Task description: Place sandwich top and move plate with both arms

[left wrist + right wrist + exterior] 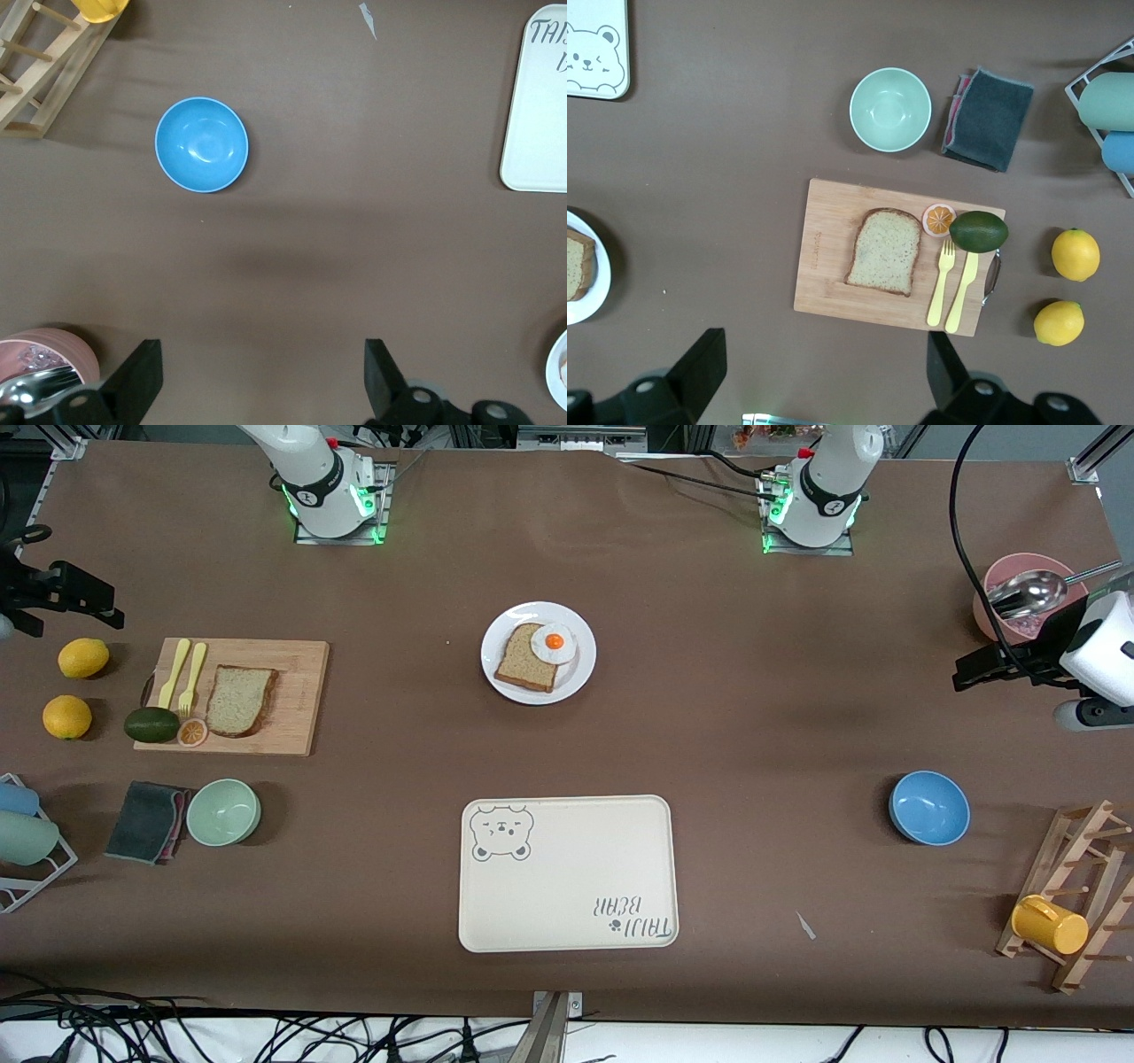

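The sandwich top (pixel 239 700), a speckled wholegrain slice with a dark crust, lies on a wooden cutting board (pixel 292 691) toward the right arm's end; it also shows in the right wrist view (pixel 884 251). The white plate (pixel 576 677) at mid-table holds a tanner slice (pixel 523 664) with a fried egg (pixel 554 641) on it. My right gripper (pixel 66 593) is open and empty, high over the table's end beside the board. My left gripper (pixel 983 666) is open and empty, high over the other end near a pink bowl. In the wrist views both grippers (pixel 824 372) (pixel 261 376) hold nothing.
The board also carries a yellow fork, a yellow knife, an avocado (pixel 151 724) and an orange slice (pixel 192 732). Two lemons (pixel 83 658), a green bowl (pixel 223 812) and a grey cloth (pixel 146 821) lie nearby. The bear tray (pixel 567 886), blue bowl (pixel 928 808), pink bowl (pixel 1001 624) and mug rack (pixel 1076 895) stand elsewhere.
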